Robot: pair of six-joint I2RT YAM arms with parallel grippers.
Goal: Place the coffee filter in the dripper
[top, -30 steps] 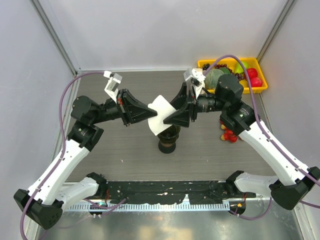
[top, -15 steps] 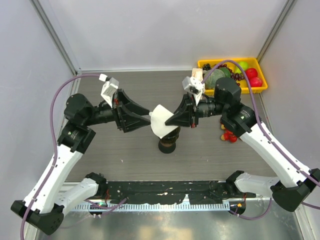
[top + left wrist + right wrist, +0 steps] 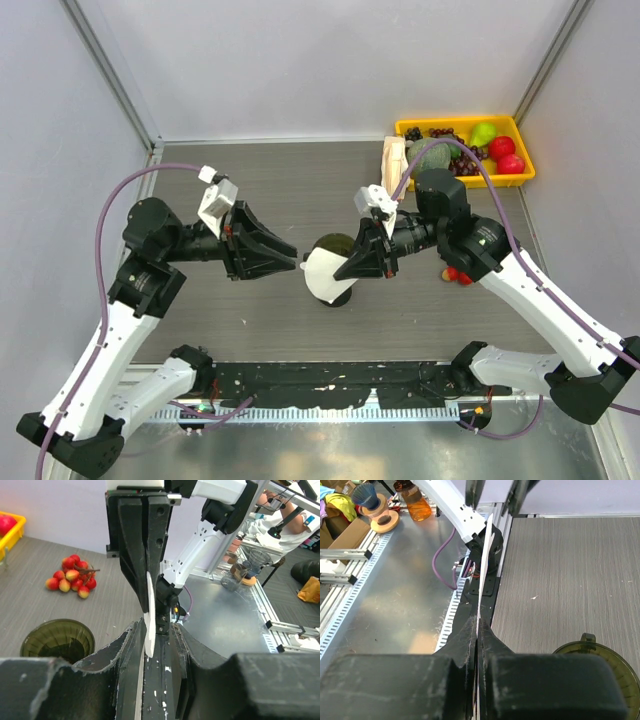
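Matt paper filter (image 3: 322, 272); transl. plastic dripper (image 3: 75, 636).

Left claw (image 3: 293, 262) spread, right claw (image 3: 338, 273) pinched together, tips facing.

The left arm (image 3: 120, 330) and right arm (image 3: 545, 300) are built of white link shells joined by black joint housings. A purple cable (image 3: 105, 215) is looped along each. The left gripper (image 3: 294, 262) and right gripper (image 3: 337, 274) are fitted with black wedge-shaped fingers (image 3: 265, 240) and white camera brackets (image 3: 215, 192).
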